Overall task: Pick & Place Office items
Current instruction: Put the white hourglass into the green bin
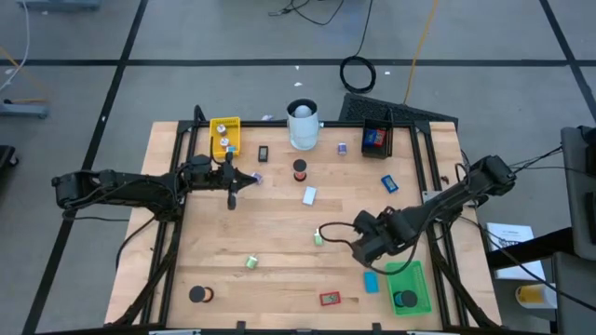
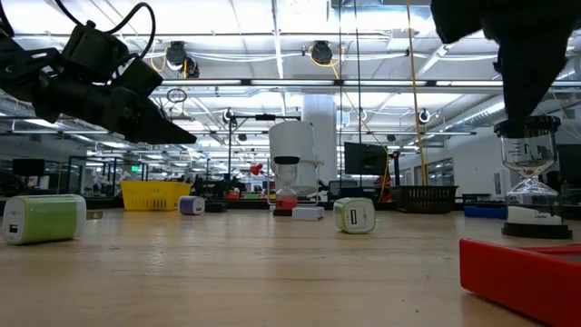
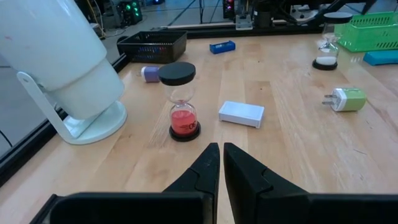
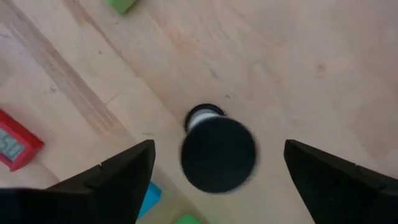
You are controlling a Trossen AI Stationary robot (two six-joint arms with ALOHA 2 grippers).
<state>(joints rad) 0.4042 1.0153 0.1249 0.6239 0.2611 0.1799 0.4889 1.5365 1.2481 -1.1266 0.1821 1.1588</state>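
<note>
A small hourglass with a black cap and white sand (image 4: 217, 154) stands upright on the wooden table (image 1: 279, 233), near the green tray (image 1: 421, 279). My right gripper (image 4: 219, 146) hangs above it, pointing steeply down, open, one finger on either side of the cap and clear of it; the low view shows the hourglass (image 2: 528, 182) under the gripper (image 2: 526, 100). My left gripper (image 3: 221, 152) waits shut above the table's far left part (image 1: 233, 186). Before it stand a red-sand hourglass (image 3: 180, 102) and a white block (image 3: 241, 114).
Scattered on the table are green plugs (image 1: 318, 237) (image 1: 251, 263), blue blocks (image 1: 372, 281) (image 1: 389, 182), a red clock (image 1: 330, 299) and a black-capped hourglass (image 1: 198, 294). A tall white cylinder (image 1: 303, 126), a yellow tray (image 1: 225, 137) and a black tray (image 1: 376, 138) stand along the far edge.
</note>
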